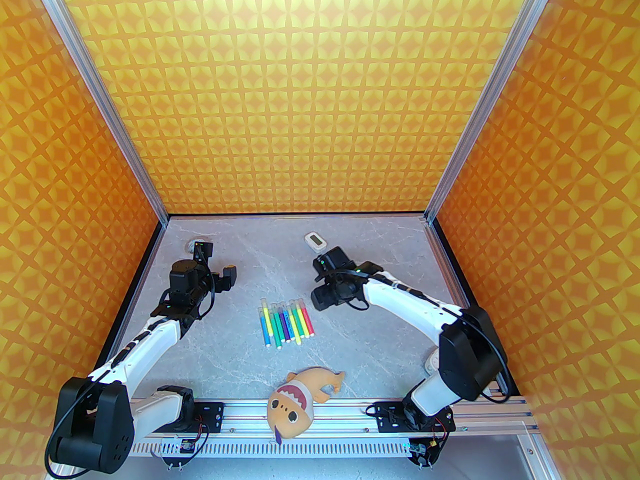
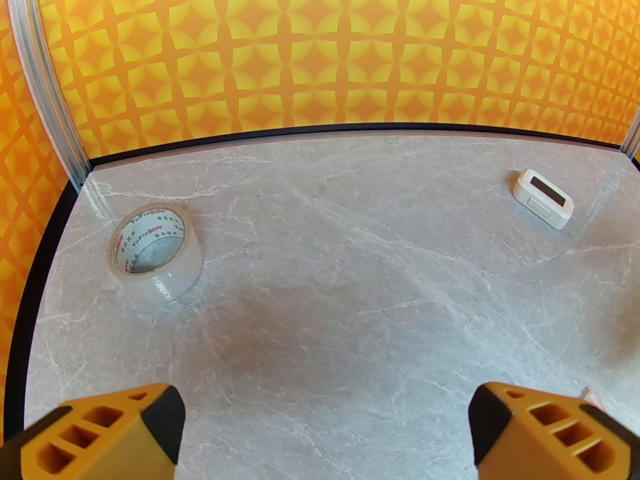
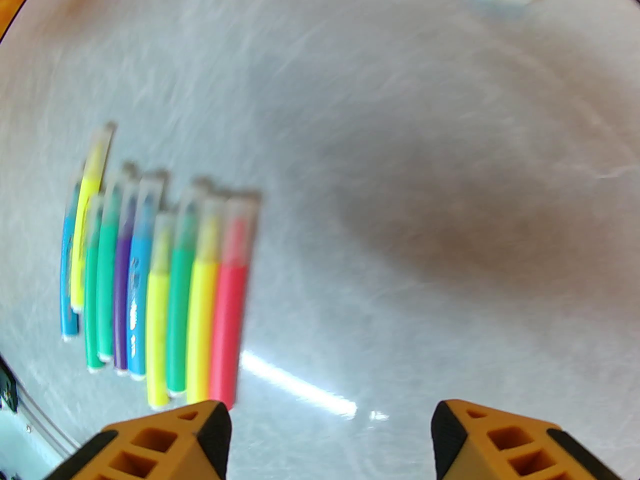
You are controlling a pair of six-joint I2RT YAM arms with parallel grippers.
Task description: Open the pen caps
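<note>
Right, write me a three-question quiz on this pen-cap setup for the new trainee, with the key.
1. True or false: the right gripper is clamped on one of the marker pens.
2. What lies at the near edge of the table, between the arm bases? A) a mug B) a plush fish toy C) a sponge
3. From the top camera, what colour is the barrel of the rightmost pen in the row?

Key: 1 false, its jaws stand open with bare table between them. 2 B. 3 pink.
</note>
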